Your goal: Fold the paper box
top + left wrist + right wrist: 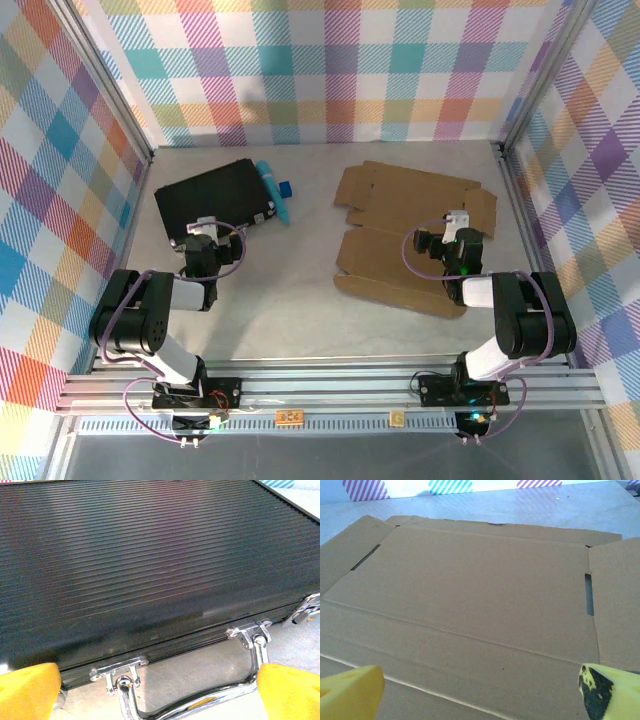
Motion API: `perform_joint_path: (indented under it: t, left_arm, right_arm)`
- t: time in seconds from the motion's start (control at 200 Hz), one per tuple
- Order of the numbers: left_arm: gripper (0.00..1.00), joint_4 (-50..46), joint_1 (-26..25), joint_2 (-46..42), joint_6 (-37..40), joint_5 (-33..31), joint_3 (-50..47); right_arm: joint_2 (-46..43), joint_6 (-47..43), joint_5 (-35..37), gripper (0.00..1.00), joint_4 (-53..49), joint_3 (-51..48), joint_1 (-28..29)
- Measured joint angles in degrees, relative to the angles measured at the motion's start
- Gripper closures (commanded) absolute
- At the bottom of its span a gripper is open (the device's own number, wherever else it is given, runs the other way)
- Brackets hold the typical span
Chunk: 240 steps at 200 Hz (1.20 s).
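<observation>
A: Top external?
B: Flat brown corrugated cardboard paper box (385, 255) lies unfolded by the grey table's (300, 290) right edge. Black ribbed rectangular case (215, 200) sits far-left.
A: Left wrist?
B: Left gripper (160, 695) spread wide, empty, at the case's chrome handle (259, 652).
A: Right wrist?
B: Right gripper (480, 690) spread wide, empty, over the box's creases and slots.

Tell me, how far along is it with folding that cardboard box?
Barely begun. Done: nothing yet; the paper box lies flat, flaps spread, none raised. In hand: the right gripper hovers open just above it, holding nothing, while the left gripper sits open by the black case. To do: all of the folding.
</observation>
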Motion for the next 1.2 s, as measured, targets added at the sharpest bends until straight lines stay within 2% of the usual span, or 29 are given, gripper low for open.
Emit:
perform_joint_path:
  t: [0.91, 0.985, 1.085, 1.16, 1.2]
  left_arm:
    - [0.00, 0.0, 0.0, 0.0, 0.0, 0.0, 0.0]
    - [0.00, -1.6, -0.1, -0.7, -0.1, -1.4, 0.2]
    - [0.00, -11.1, -1.9, -7.0, -0.3, -6.1, 2.2]
    - [0.00, -18.3, -4.5, -13.1, -3.7, -11.1, 6.9]
    - [0.00, -24.1, -5.4, -15.6, -8.9, -13.8, 11.2]
  right_arm:
    - [-0.3, 0.0, 0.1, 0.01, -0.5, 0.0, 0.0]
    - [-3.8, 1.0, 1.7, 0.01, -7.2, 0.7, 0.0]
    - [-13.3, 5.1, 6.2, 0.01, -21.9, 6.2, 0.0]
    - [-21.4, 8.3, 8.3, 0.01, -29.7, 12.4, 0.2]
    - [-25.7, 10.7, 9.5, 0.01, -32.7, 16.4, 0.5]
